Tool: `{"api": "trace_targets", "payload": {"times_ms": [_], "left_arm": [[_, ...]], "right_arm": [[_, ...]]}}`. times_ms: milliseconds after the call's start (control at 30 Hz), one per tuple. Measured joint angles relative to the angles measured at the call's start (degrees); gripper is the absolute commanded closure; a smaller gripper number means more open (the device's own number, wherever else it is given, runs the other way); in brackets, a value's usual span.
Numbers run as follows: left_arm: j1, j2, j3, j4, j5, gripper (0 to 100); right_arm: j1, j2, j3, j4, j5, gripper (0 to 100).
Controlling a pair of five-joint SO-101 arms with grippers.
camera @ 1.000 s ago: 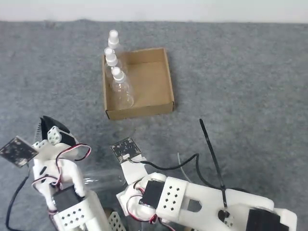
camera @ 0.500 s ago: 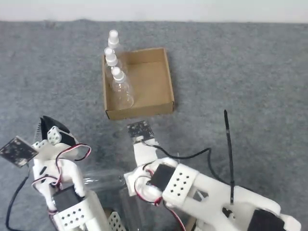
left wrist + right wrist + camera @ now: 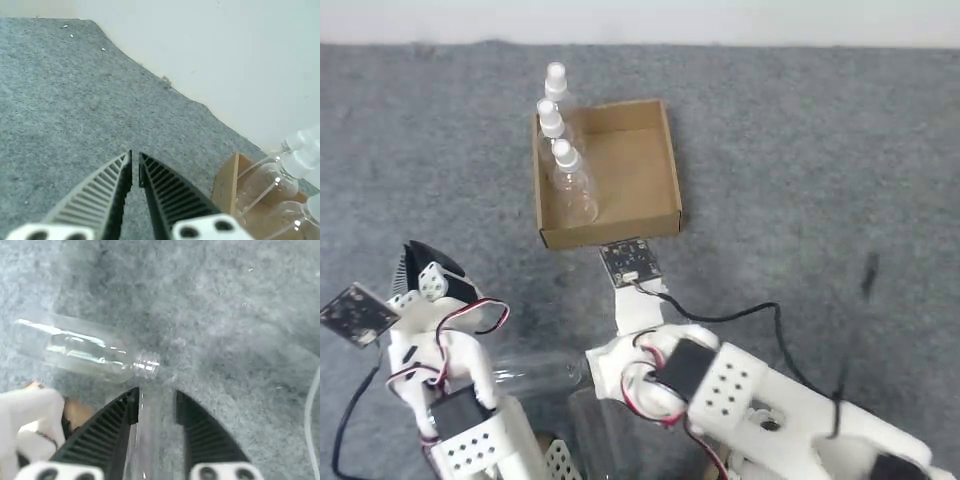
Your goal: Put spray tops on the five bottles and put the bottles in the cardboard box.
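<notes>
Looked like a robotics lab or workroom, grey carpet-like covering [image 3: 820, 150] met a bare pale wall [image 3: 225, 50], white perforated robot arms [image 3: 740, 390], exposed wiring [image 3: 720, 319], bare circuit board [image 3: 629, 261].
</notes>
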Motion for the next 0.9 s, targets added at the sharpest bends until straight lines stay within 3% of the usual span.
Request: {"api": "trace_targets", "payload": {"times_ms": [67,200,500,900], "left_arm": [[0.0,0.0,0.0,0.0,0.0,97],[0.0,0.0,0.0,0.0,0.0,97],[-0.1,0.0,0.0,0.0,0.0,97],[0.0,0.0,0.0,0.0,0.0,97]], "right_arm": [[-0.9,-2.5,0.0,2.3,0.2,72.0],[-6.0,-4.0,0.1,4.0,0.4,73.3],[-14.2,-4.2,9.8,-8.7,0.4,78.6],[-14.7,-1.0,11.9,-15.8,0.4,78.8]]}}
